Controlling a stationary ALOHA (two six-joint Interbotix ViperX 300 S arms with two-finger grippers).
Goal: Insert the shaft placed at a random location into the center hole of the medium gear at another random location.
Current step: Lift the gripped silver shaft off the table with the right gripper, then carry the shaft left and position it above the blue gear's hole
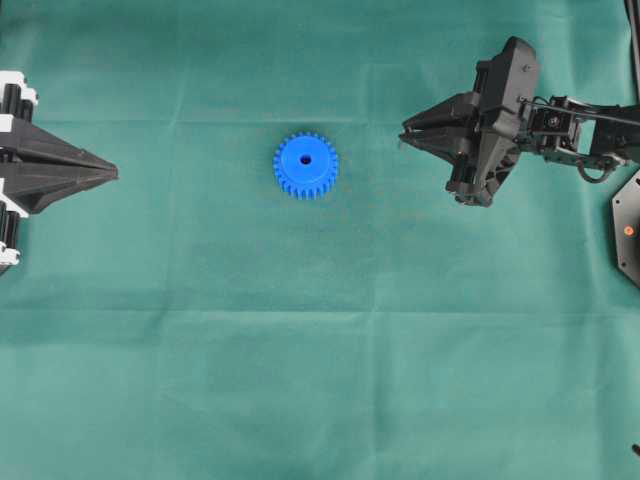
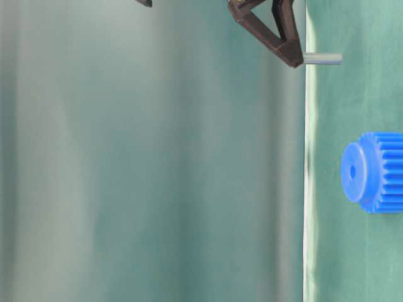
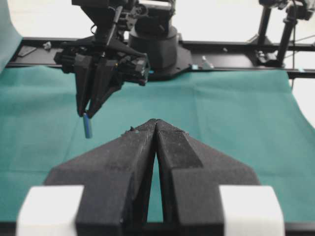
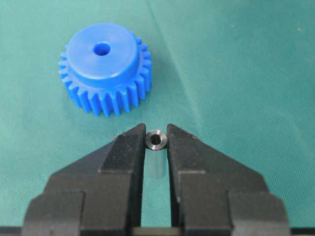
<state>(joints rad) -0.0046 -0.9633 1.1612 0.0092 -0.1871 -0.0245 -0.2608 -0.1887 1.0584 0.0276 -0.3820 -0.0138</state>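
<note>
The medium gear [image 1: 305,165] is bright blue and lies flat on the green cloth, its center hole [image 1: 305,158] facing up. It also shows in the right wrist view [image 4: 104,67] and the table-level view [image 2: 374,171]. My right gripper [image 1: 405,133] is shut on the shaft [image 4: 157,139], a small silvery pin held upright at the fingertips, above the cloth and to the right of the gear. The shaft juts from the tips in the table-level view [image 2: 322,58] and the left wrist view [image 3: 87,126]. My left gripper [image 1: 115,173] is shut and empty at the left edge.
A green cloth [image 1: 320,350] covers the table. A black mount [image 1: 628,228] stands at the right edge. The right arm's base and a black rail [image 3: 162,46] run along the far side in the left wrist view.
</note>
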